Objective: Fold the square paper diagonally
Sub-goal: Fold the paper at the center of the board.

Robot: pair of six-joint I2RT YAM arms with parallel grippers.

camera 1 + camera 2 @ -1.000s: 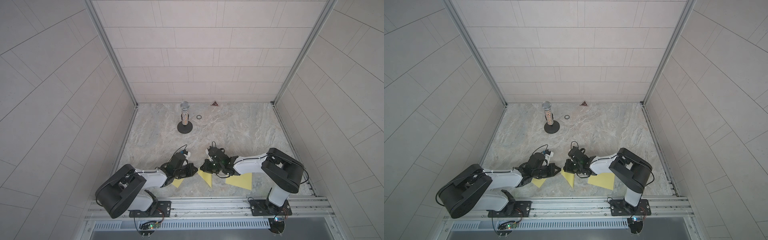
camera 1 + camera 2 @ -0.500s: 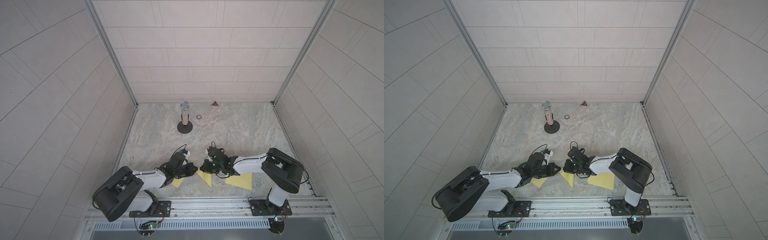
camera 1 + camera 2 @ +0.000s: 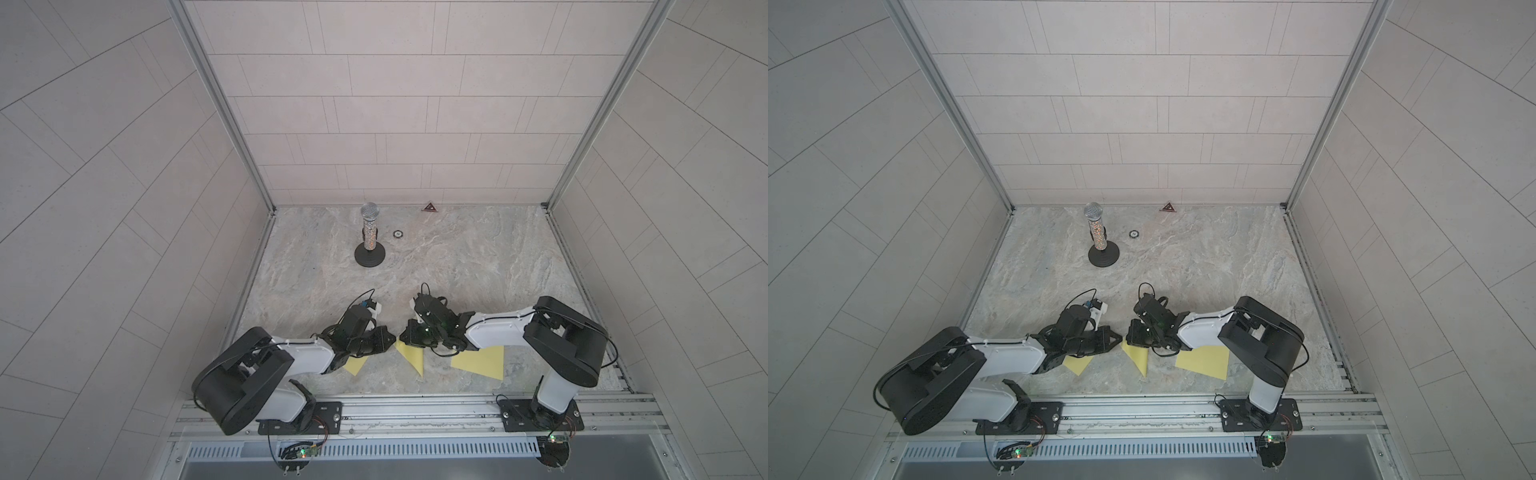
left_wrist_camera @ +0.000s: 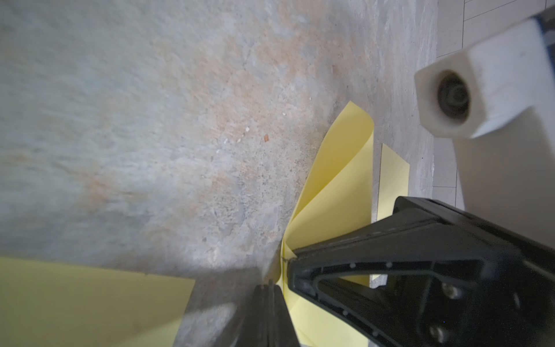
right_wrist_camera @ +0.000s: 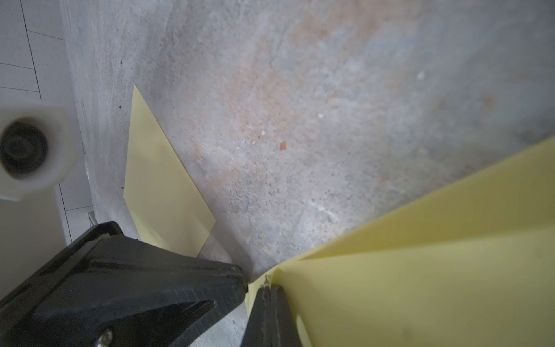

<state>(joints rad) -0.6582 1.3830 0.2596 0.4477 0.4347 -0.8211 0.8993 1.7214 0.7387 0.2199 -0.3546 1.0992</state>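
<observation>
Pale tiled walls [image 3: 395, 124] close in a marble-patterned tabletop [image 3: 457, 270] on three sides, and both arms reach in low from the rail along its near edge.

The folded yellow paper [image 3: 412, 358] [image 3: 1139, 357] lies near the middle of that near edge, between the two arms. From above it shows as a narrow wedge tapering toward the rail. In the wrist views its two layers fan apart from one corner [image 4: 336, 186] [image 5: 420, 270].

The right gripper [image 3: 402, 336] [image 5: 265, 293] has its jaws pressed together on that corner, with paper spreading out from its tip. The left gripper [image 3: 388, 338] [image 4: 267, 297] is also fully closed, and its tip sits just beside the same corner. Whether it pinches any paper cannot be told.

A flat yellow sheet [image 3: 356, 365] [image 5: 159, 186] lies toward the near left corner, partly under the left arm. Another flat yellow sheet [image 3: 480, 361] [image 4: 393, 177] lies to the right, partly under the right arm. Both are apart from the folded one.

Toward the far edge, left of centre, a microphone [image 3: 369, 237] stands upright on a round black base. A small ring [image 3: 397, 234] lies just beside it, and a dark triangular marker [image 3: 429, 207] rests against the far edge.
</observation>
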